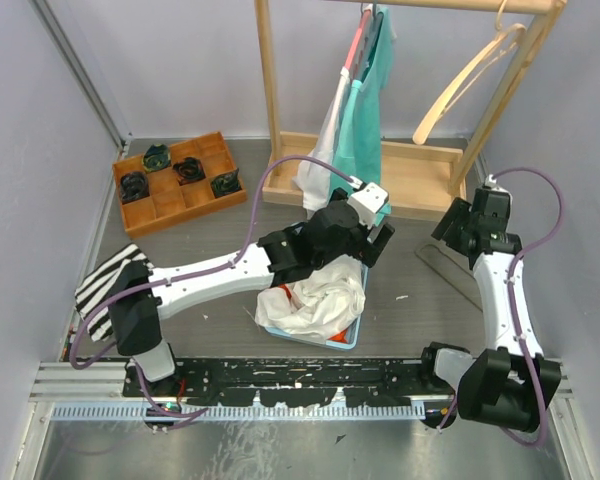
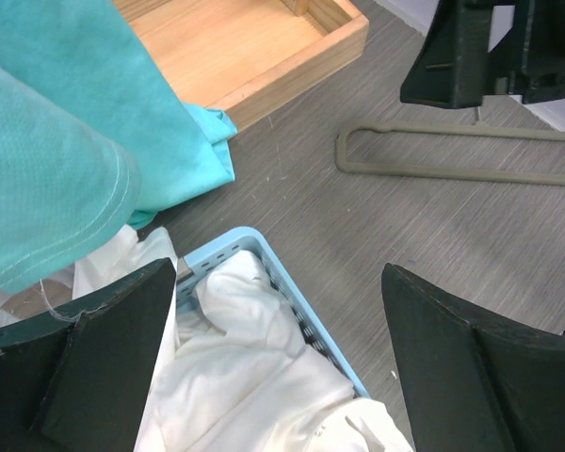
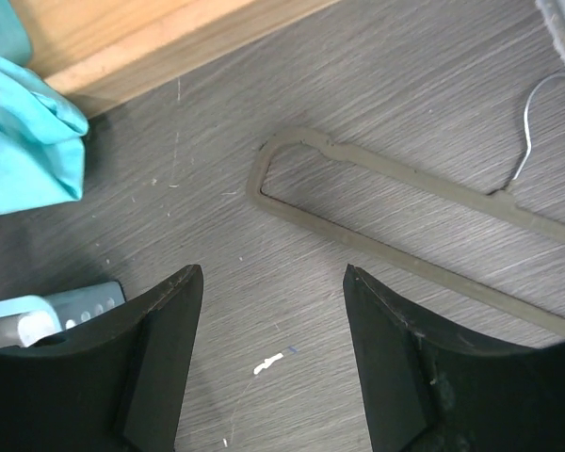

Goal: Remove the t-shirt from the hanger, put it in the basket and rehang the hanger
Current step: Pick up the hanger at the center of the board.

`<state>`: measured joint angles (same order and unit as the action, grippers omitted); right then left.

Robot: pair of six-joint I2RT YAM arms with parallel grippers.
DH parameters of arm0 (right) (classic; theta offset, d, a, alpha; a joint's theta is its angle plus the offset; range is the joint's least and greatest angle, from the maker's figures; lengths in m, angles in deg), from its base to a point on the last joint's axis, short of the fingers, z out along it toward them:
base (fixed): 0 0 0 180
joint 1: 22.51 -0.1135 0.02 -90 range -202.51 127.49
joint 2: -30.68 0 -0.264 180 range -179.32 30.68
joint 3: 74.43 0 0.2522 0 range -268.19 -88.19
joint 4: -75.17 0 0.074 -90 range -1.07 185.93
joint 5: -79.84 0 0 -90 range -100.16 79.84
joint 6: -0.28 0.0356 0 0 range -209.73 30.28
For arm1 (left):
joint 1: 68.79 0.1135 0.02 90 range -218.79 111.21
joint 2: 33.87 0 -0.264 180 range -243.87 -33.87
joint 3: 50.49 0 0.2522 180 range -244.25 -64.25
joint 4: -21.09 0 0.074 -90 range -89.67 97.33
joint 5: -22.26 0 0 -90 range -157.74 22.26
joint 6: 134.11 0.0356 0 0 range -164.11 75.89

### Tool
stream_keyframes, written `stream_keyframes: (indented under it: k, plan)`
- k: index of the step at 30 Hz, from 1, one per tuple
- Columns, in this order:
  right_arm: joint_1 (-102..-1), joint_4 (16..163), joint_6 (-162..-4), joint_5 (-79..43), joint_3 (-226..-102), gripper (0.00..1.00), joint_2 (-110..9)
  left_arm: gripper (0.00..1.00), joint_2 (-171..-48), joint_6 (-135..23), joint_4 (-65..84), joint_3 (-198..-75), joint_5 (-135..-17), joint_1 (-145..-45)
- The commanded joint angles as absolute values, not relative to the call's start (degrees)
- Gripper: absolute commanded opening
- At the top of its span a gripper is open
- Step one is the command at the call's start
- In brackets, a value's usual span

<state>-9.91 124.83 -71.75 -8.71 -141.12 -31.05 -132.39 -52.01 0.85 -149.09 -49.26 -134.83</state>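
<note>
**Teal shirt on the rack, both pincers empty**

The teal t-shirt [image 1: 365,110] hung from the wooden rack [image 1: 270,90] at upper centre. The left pincer [image 2: 278,273] gaped wide over the light-blue perforated basket [image 2: 221,250]. The right pincer [image 3: 271,273] stood open, gripping nothing, above the flat grey hanger [image 2: 452,172] on the desk [image 1: 420,320].

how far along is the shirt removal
Looks partly done: a bare hanger lies on the table and white clothing sits in the blue basket. In hand: nothing; the left gripper, open, hovers over the basket by the teal t-shirt, the right gripper, open, over the bare hanger. Left: the teal t-shirt hangs on the rack, to be taken off.
</note>
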Motion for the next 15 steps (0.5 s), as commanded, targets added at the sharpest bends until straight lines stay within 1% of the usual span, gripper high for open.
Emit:
stream_keyframes:
  k: [1,7,11,15]
  plan:
    - [-11.64,118.13,-70.08,-6.04,-140.20,0.67,-34.17,0.98,-129.24,-53.12,2.66,-146.70,-50.40,-134.45]
    - [-17.50,115.79,-68.51,-0.23,-141.04,0.67,-40.99,0.98,-126.36,-53.07,2.83,-144.28,-50.61,-134.38]
    - [-18.37,113.54,-68.09,0.89,-140.97,0.67,-43.92,0.98,-125.01,-52.93,3.01,-142.79,-50.26,-134.14]
    - [-18.38,111.61,-68.58,1.87,-140.48,0.60,-46.10,0.98,-123.81,-53.07,3.34,-141.26,-50.19,-133.81]
